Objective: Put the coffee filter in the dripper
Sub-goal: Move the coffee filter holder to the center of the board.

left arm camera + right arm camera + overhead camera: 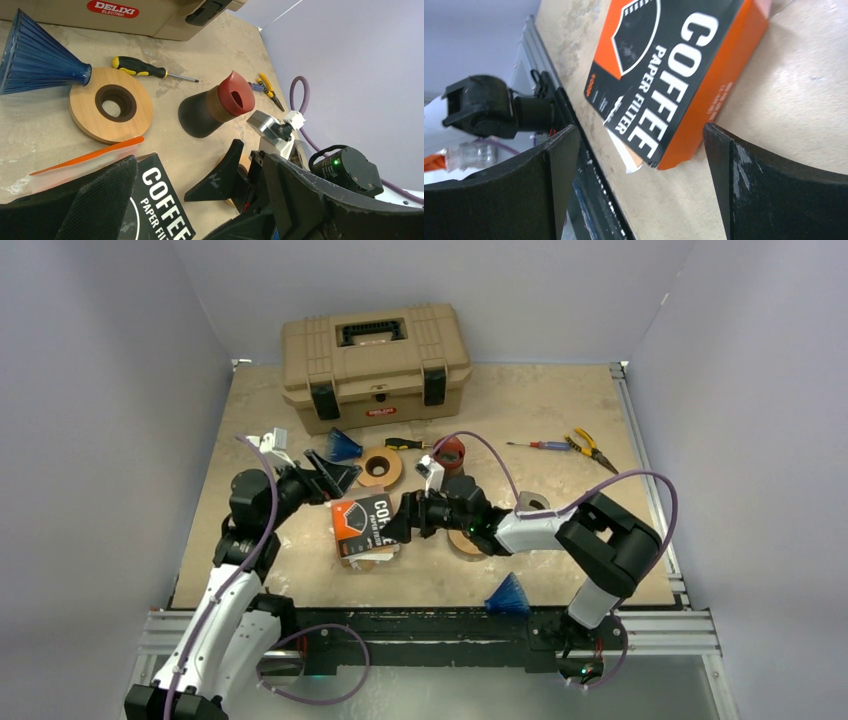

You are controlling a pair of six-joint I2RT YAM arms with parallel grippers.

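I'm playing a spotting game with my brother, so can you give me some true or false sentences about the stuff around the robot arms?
1. The tan toolbox is shut. True.
2. The right fingers are squeezing the coffee filter box. False: they stand wide open, with the box just in front of them.
3. The blue dripper by the toolbox stands upright in the wooden ring. False: it lies on its side next to the ring.
4. There are yellow-handled pliers beside a screwdriver. True.
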